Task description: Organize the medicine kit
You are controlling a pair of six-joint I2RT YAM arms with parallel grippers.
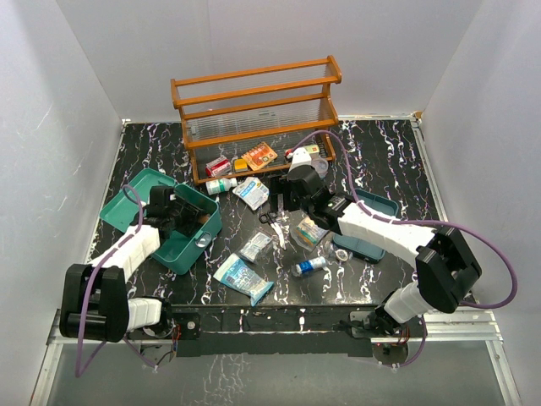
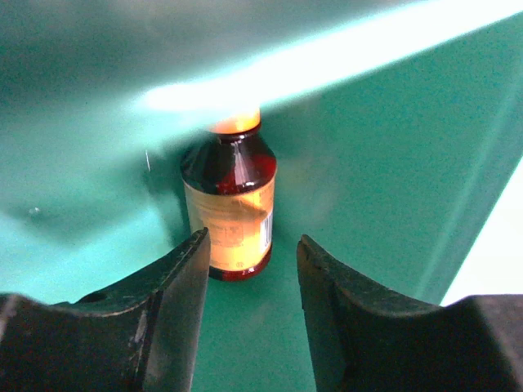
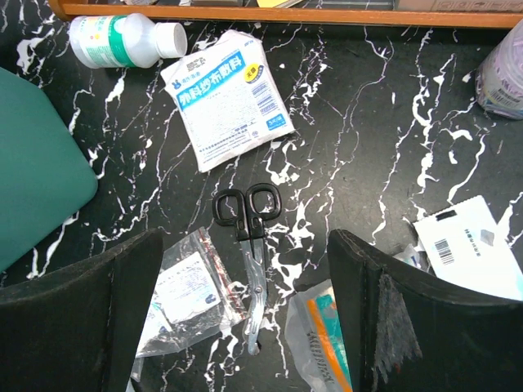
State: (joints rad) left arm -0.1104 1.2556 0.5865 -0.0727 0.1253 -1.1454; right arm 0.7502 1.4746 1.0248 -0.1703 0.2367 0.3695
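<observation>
The teal medicine kit (image 1: 188, 239) stands open at the left, its lid (image 1: 133, 200) laid back. My left gripper (image 1: 179, 213) reaches into the box. In the left wrist view it is open and empty (image 2: 252, 245), just short of a brown bottle with an orange label (image 2: 231, 204) against the teal wall (image 2: 392, 163). My right gripper (image 1: 281, 203) hovers open over black-handled scissors (image 1: 269, 218) on the table. In the right wrist view the scissors (image 3: 256, 278) lie between the spread fingers of the gripper (image 3: 245, 238), untouched.
The wooden rack (image 1: 254, 110) stands at the back with small boxes beneath. Near the scissors are a blue-white gauze packet (image 3: 225, 98), a white bottle (image 3: 122, 41), a clear zip bag (image 3: 184, 302) and an orange-teal packet (image 3: 323, 343). A blue-grey tray (image 1: 372, 227) is right; a blue packet (image 1: 243, 277) and a small bottle (image 1: 310, 266) lie in front.
</observation>
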